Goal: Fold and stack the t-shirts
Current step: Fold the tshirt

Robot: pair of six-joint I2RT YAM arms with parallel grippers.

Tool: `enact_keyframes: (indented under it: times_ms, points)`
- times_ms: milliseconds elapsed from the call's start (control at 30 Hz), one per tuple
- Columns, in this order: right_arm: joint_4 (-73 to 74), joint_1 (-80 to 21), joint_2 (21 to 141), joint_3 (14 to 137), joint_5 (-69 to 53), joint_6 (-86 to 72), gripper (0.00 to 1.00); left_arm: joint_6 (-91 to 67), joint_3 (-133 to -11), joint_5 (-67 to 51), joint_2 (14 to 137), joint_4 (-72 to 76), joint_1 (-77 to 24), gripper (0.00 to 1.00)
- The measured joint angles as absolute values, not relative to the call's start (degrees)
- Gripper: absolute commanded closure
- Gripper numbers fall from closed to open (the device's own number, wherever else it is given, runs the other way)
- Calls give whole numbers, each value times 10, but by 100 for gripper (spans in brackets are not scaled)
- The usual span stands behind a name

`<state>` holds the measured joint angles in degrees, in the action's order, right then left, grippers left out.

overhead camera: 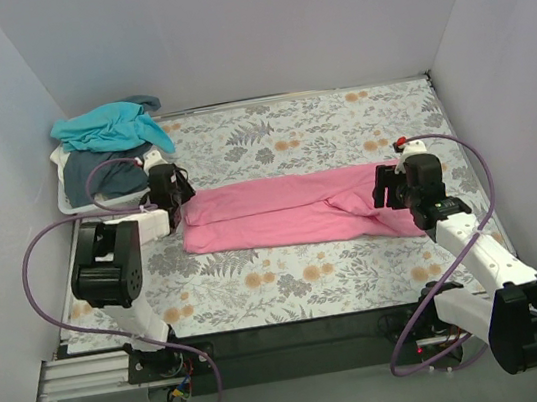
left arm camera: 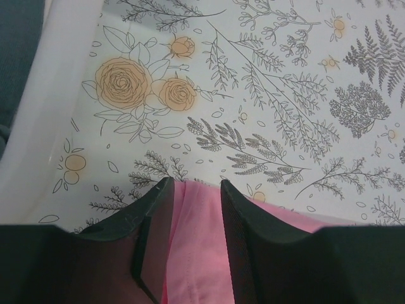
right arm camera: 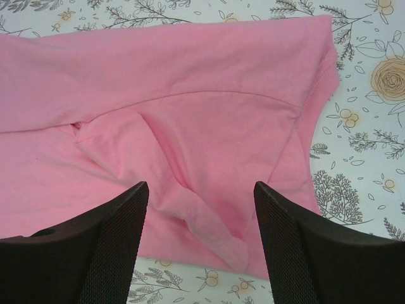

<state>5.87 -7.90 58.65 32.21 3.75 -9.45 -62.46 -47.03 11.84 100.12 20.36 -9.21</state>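
The pink t-shirt (overhead camera: 286, 214) lies as a long folded band across the middle of the flowered table. My left gripper (overhead camera: 183, 196) is at its left end. In the left wrist view its jaws stand narrow, and a pleated fold of the pink t-shirt (left arm camera: 196, 240) fills the gap between them, so the left gripper (left arm camera: 195, 183) is closing on that fold. My right gripper (overhead camera: 380, 187) hovers over the band's right end. It is open (right arm camera: 201, 185) and holds nothing, with a raised wrinkle of the pink t-shirt (right arm camera: 190, 95) below the gap. The teal t-shirt (overhead camera: 106, 127) and the dark slate t-shirt (overhead camera: 103, 173) sit in the basket.
The white basket (overhead camera: 72, 202) stands at the back left, close behind my left gripper; its pale wall (left arm camera: 57, 114) shows in the left wrist view. White walls close in the table on the left, back and right. The flowered tabletop (overhead camera: 300, 277) runs in front of the pink band.
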Motion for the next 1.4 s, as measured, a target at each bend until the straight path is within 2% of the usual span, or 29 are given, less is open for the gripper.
enact_keyframes:
  times_ms: [600,733,800,1400]
  points:
    - [55,-80,587,322,32,-95,38,-635,-536,131,1046,90,-93,69]
    - [54,-80,587,322,31,-95,38,-640,-549,131,1049,65,-92,87]
    - [54,-80,587,321,30,-95,38,-643,-552,131,1052,60,-92,99]
    - [45,-80,587,321,28,-95,38,-626,-636,122,1087,26,-90,100]
